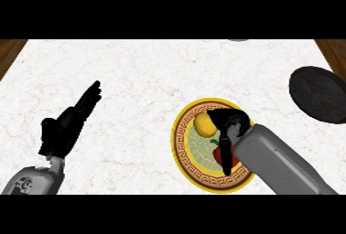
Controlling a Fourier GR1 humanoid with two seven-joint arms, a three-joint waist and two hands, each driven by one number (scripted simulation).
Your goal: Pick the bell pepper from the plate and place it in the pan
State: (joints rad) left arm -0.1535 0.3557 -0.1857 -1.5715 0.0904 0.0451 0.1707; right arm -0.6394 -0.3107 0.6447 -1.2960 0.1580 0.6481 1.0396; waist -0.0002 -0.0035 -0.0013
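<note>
Head view: The plate [186, 137], yellow-rimmed with a patterned band, sits on the surface [148, 68] right of centre, toward the near edge. The right hand [228, 122] is positioned over the plate, wrist and forearm covering the plate's right half. The red bell pepper [218, 155] lies on the plate directly beneath that hand, largely hidden; whether the fingers enclose it cannot be determined. A yellow item [204, 124] lies on the plate just left of the hand. The dark pan [319, 93] sits at the surface's right edge, well apart from the plate. The left hand [67, 125] rests at the left, fingers straight and held together.
</note>
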